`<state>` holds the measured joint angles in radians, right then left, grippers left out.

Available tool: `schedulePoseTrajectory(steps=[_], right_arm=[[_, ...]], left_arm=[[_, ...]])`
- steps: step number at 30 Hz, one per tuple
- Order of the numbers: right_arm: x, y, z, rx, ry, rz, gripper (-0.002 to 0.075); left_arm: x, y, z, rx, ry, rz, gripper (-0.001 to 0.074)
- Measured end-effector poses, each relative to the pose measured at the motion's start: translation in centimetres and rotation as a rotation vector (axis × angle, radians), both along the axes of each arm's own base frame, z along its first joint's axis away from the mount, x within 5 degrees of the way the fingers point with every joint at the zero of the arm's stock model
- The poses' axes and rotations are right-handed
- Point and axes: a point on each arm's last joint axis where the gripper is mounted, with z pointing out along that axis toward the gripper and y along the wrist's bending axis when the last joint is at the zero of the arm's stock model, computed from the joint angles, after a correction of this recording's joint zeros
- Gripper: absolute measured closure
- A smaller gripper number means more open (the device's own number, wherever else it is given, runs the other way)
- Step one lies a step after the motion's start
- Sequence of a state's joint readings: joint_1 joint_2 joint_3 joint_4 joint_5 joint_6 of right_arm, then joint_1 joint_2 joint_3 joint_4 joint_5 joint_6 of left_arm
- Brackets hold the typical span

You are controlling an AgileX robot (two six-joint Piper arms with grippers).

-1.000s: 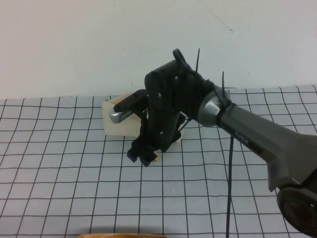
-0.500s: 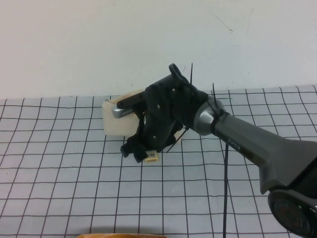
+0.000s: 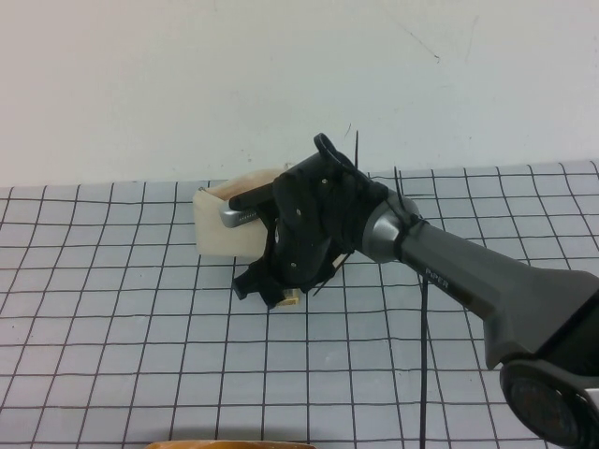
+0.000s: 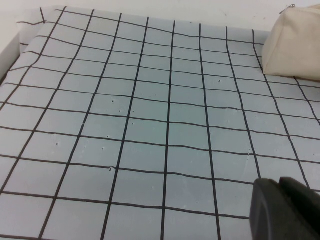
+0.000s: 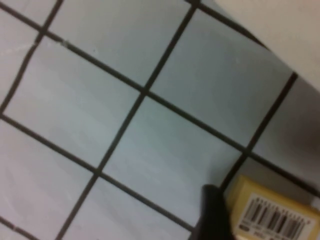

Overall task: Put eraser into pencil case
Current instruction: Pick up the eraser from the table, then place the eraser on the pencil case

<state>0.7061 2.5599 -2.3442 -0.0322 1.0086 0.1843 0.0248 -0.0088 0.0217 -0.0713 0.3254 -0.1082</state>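
high view showed the right gripper (image 3: pixel 273 292) of the dark grey arm lowered over the grid-patterned grey table mat (image 3: pixel 112 337), just in front of the cream-white fabric pencil case (image 3: pixel 225 229). closed its black fingers on the small tan-yellow eraser (image 3: pixel 290 297) with a white barcode label, so only one yellow corner peeked out beside the fingertips. held the eraser low over the mat, near the front lower edge of the pouch; could not tell whether it touched the mat. stood the pencil case upright on the mat, toward the far side close to the white wall (image 3: pixel 187 84), partly hidden behind the wrist.

right wrist view gave the eraser (image 5: pixel 272 212) very close, barcode facing the camera, with one black finger (image 5: pixel 215 215) pressed against its side and grid squares under it.

left wrist view caught only a dark tip of the left gripper (image 4: pixel 287 210) at the frame edge, over bare mat, well apart from the pencil case (image 4: pixel 295 45); could not tell if open or closed.
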Motion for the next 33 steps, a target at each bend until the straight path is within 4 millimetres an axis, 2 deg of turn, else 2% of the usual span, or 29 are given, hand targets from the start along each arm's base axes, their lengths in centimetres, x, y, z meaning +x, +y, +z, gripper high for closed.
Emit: schedulePoseTrajectory(steps=[3,6,9,11,17,20,23,25,30,33], right_arm=[[-0.1,0.0,0.0,-0.006,0.012,0.003,0.0413],[-0.5,-0.2,0.3,-0.014,0.048,0.027,0.0410],[-1.0,-0.1,1.5,0.002,0.068,0.080,0.0410],[-1.4,0.1,3.2,0.039,0.056,0.125,0.0410],[-2.0,-0.1,10.8,0.177,-0.133,0.210,0.0410],[-1.4,0.0,12.8,0.222,-0.279,0.210,0.0410],[-0.5,0.3,13.1,0.246,-0.394,0.207,0.0410],[0.0,0.6,12.5,0.255,-0.429,0.205,0.0410],[1.0,0.5,10.3,0.231,-0.428,0.198,0.0405],[1.8,-0.1,9.7,0.237,-0.412,0.153,0.0348]], left_arm=[[0.0,0.0,0.0,-0.011,0.000,-0.001,0.0738],[0.0,0.0,0.0,-0.015,0.000,-0.001,0.0738],[0.0,-0.1,0.0,-0.019,0.000,-0.001,0.0737],[0.0,-0.1,0.0,-0.019,0.000,-0.001,0.0737],[0.0,-0.1,0.0,-0.022,-0.001,-0.002,0.0737],[0.0,-0.1,0.0,-0.022,-0.001,-0.002,0.0737],[0.0,-0.1,0.0,-0.022,-0.001,-0.002,0.0737],[0.0,-0.1,0.0,-0.022,-0.001,-0.002,0.0737],[0.0,-0.1,0.0,-0.022,-0.001,-0.002,0.0737],[0.0,-0.1,0.0,-0.022,-0.001,-0.002,0.0737]])
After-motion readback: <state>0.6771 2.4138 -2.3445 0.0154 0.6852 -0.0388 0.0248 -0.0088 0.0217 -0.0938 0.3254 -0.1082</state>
